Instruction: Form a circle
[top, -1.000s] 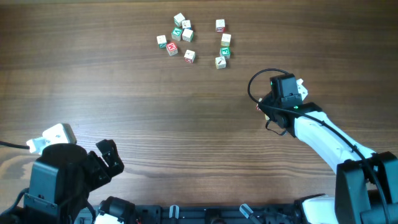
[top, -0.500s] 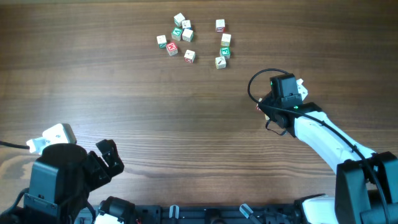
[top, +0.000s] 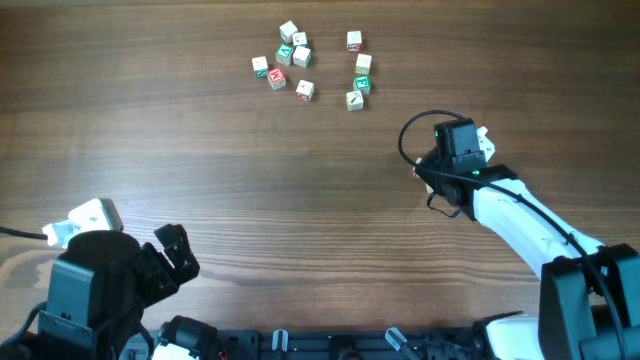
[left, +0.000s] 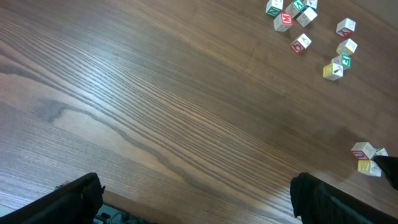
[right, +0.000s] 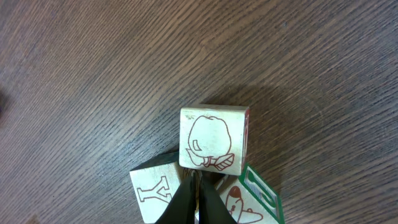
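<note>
BENCH WITH CUBES: On the wooden bench (top: 200, 150), the circle (top: 302, 56) is a loose ring of small pale cubes with red and green faces, lying at the far side. Well apart from the circle, to its right and nearer the robot, the right gripper (top: 422, 172) points down at the bench with its jaws pressed fully together. Farther still from the circle, at the near left edge, the left gripper (top: 180, 252) hangs with its jaws spread wide, only bare bench showing between them.

From overhead we can barely make out what lies under the right gripper. Its own wrist camera shows us three stray cubes (right: 214, 140) crowded around the closed tips: one with a red apple outline, a Y cube (right: 155, 193) and a green-edged cube (right: 255, 196). We cannot tell whether the tips touch them. The left wrist camera catches the circle (left: 283, 20) at its top right. It also shows the three stray cubes (left: 364, 151) well apart from the circle, beside a dark arm part at the frame's edge.
</note>
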